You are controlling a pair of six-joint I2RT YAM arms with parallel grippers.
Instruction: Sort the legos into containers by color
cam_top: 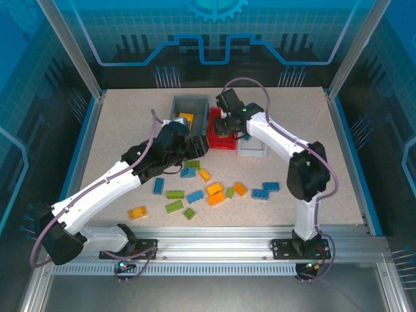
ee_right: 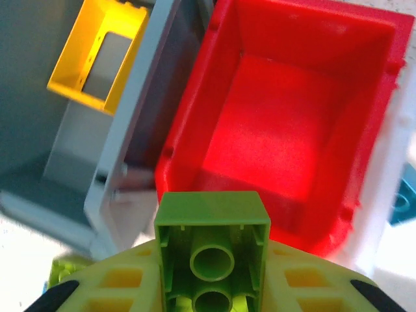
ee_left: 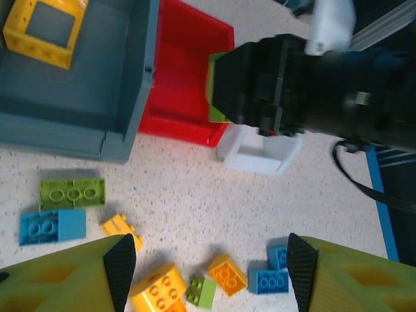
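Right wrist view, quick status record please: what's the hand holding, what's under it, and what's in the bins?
right hand: shut on lime green brick
under it: red bin, near its rim; floor looks bare
gray bin: one yellow frame piece
white bin: beside the red bin, inside hidden
left hand: open, above loose bricks on the table

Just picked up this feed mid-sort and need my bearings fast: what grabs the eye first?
The right end effector is shut on a lime green brick, poised above the red bin. Beside it, the gray bin holds a yellow frame piece. The left end effector hangs open over loose bricks scattered on the table.
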